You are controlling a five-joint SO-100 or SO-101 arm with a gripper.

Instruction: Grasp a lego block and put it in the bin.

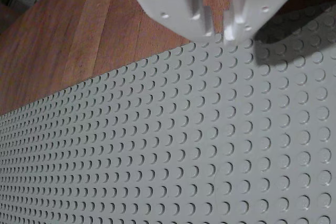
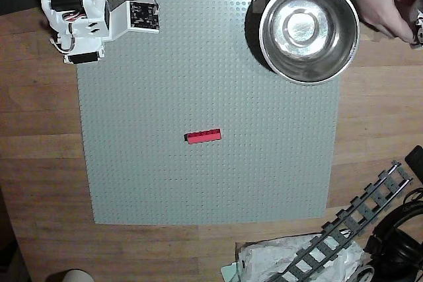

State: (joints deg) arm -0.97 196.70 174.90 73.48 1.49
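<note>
Looking down, overhead shows the red brick [image 2: 203, 137] alone mid-baseplate [image 2: 132, 183], bowl [image 2: 308, 31] far corner; wrist shows only gripper [image 1: 220, 24] fingers pressed nearly together, empty.

One red lego block [image 2: 203, 136]; one steel bin [image 2: 308, 31]; one grey baseplate [image 2: 198, 183]; one track piece [image 2: 350, 226]

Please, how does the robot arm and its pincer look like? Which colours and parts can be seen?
The arm is white plastic with black servo motors, thin wires and a black cable, plus a small black circuit board on its white bracket. In the wrist view the pincer is white, with two flat fingers that have small holes and stepped edges.
</note>
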